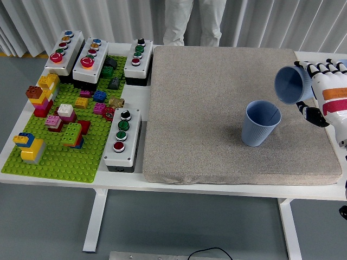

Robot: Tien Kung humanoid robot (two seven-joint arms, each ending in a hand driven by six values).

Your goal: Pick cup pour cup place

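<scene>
Pouring looks underway: the upright blue cup (261,123) stands on the grey mat (217,108), and just beyond, the right hand (320,89) clamps a tilted blue cup (291,85) above its rim. Next it probably needs righting, then setting down on the worktop (320,56).

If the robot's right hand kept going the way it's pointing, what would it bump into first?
The right hand points left, holding a tilted blue cup. Going straight on, that cup would likely pass just above the upright blue cup on the grey mat; depth is unclear, so it might clip the rim.
</scene>
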